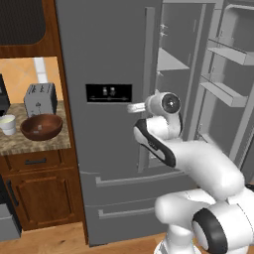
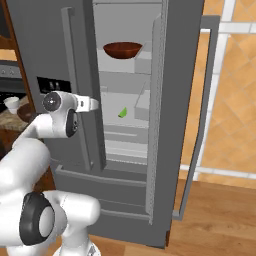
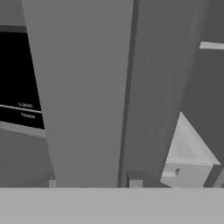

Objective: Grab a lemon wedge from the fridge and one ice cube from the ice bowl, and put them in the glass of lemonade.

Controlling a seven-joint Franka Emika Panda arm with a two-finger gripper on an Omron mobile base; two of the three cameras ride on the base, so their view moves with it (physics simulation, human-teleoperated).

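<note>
Right base view shows the tall grey steel fridge [image 2: 75, 60] with its right door swung wide for reaching the small green lemon wedge [image 2: 122, 113] on a middle shelf; whether the gripper is wide or narrow, I cannot tell.

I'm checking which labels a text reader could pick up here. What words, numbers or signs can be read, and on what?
None can be read for certain.
Dispenser panel on the fridge: two short lines of pale lettering, too blurred to read in the hand view.
Same panel in the left base view: two small pale icons, no legible text.
Toaster, bowl and cup on the counter: no lettering visible.
</note>
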